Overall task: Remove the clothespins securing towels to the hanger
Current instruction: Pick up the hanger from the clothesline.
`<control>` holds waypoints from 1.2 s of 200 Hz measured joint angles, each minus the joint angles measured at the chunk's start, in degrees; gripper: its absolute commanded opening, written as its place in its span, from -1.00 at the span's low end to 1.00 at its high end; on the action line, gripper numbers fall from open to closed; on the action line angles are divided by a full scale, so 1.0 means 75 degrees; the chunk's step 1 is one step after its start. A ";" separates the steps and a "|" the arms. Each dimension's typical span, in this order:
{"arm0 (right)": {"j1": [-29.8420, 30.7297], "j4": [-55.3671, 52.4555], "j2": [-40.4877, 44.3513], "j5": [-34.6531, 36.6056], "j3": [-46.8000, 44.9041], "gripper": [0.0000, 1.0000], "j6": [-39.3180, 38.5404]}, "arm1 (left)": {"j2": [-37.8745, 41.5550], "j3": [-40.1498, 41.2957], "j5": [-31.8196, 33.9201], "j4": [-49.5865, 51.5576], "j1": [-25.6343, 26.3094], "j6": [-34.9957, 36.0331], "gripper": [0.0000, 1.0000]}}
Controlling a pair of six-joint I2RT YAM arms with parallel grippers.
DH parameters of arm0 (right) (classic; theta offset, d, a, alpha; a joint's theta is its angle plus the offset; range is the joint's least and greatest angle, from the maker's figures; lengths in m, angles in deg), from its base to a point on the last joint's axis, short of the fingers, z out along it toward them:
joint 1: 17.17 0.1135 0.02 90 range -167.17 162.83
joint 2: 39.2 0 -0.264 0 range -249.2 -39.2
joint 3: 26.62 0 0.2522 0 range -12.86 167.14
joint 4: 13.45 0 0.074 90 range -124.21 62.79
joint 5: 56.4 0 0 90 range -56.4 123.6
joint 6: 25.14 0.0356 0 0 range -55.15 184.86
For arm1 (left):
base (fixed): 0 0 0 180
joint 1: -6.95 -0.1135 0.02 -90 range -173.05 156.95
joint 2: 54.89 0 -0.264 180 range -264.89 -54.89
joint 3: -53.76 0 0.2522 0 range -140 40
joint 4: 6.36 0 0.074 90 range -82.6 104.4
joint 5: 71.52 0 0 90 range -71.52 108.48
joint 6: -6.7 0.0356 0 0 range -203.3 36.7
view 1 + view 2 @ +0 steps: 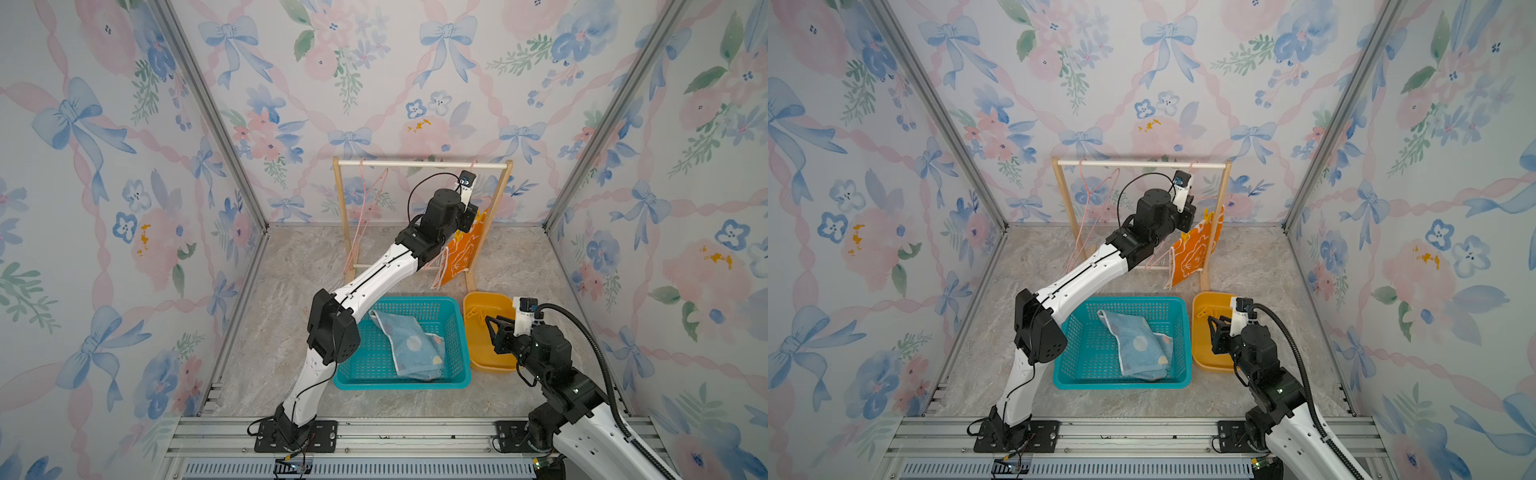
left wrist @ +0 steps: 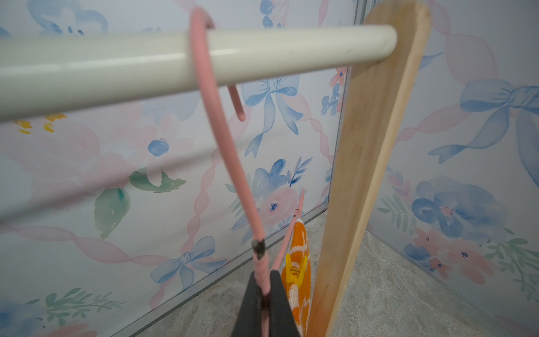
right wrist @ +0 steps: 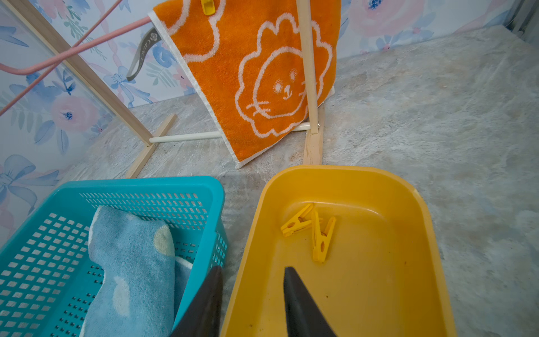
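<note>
The orange lion towel (image 1: 1196, 253) hangs from a pink hanger (image 2: 221, 140) at the rack's right end. A yellow clothespin (image 2: 294, 270) pins its top edge, and in a top view a second clothespin (image 1: 1185, 237) shows lower on the same edge. My left gripper (image 2: 264, 280) is shut on the hanger's twisted neck, just beside the upper clothespin. The blue spotted towel (image 1: 415, 345) lies in the teal basket (image 1: 415, 300). Two loose clothespins (image 3: 306, 227) lie in the yellow tub (image 3: 408, 233). Over the tub's near end my right gripper (image 3: 252, 274) hangs open, nothing between its fingers.
The wooden rack with its white rail (image 1: 419, 165) stands against the back wall. A second pink hanger (image 1: 365, 208) hangs bare at the rail's left end. Basket and tub sit side by side in front of the rack. Flowered walls close in three sides.
</note>
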 measured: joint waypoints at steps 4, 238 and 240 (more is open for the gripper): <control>0.0000 0.0000 0.0015 0.0000 0.0000 -0.26 0.0000 | 0.0006 0.0000 0.0020 0.0009 0.0000 0.0009 -1.00; 0.0041 -0.0647 -0.0318 -0.0810 0.1131 -0.26 -0.0784 | 0.4747 0.3835 -0.0819 0.0277 -0.0490 0.0699 -1.00; 0.0050 -0.0647 -0.0332 -0.0819 0.1134 -0.26 -0.0790 | 0.4820 0.3905 -0.0836 0.0268 -0.0510 0.0685 -1.00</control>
